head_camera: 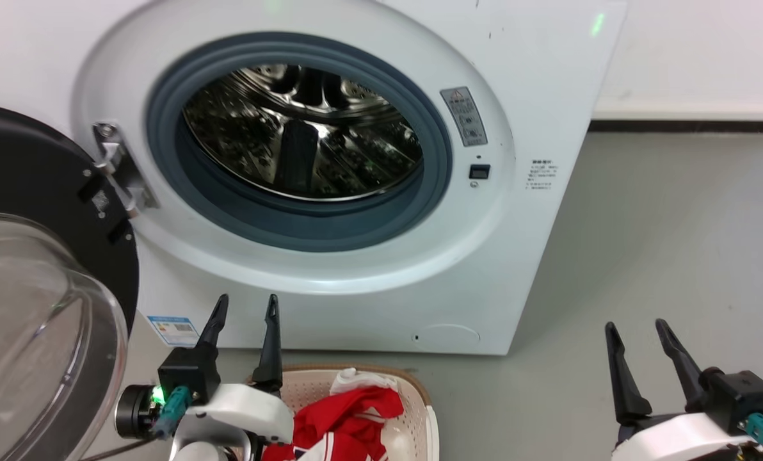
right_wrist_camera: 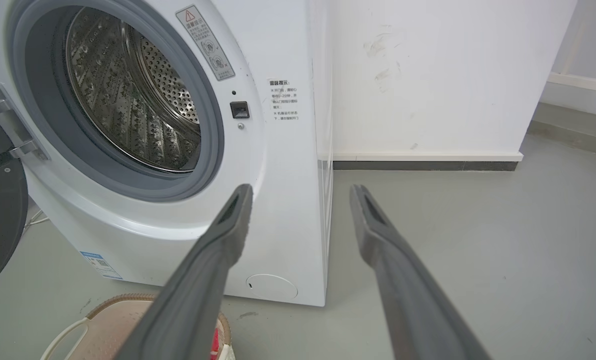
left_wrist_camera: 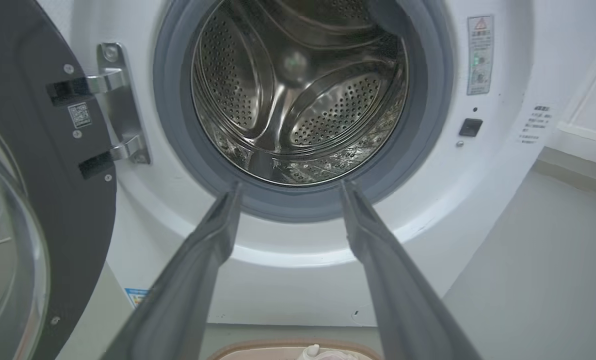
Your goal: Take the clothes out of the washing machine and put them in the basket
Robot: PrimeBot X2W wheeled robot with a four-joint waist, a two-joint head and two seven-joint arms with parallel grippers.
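Head view: drum (head_camera: 305,128) looked empty, clothes (head_camera: 343,416) in basket (head_camera: 430,429), left claw (head_camera: 247,299) and right claw (head_camera: 635,324) apart; garment hidden below seal (head_camera: 305,225) could be missed.

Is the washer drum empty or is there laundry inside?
Empty, as far as shows: the drum is bare shiny steel, and the red clothes lie in the basket.

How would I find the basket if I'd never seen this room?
Look for the big white washing machine with its round door open. On the grey floor right in front of it sits the basket, small and cream with holes in its sides. It alone holds red clothes.
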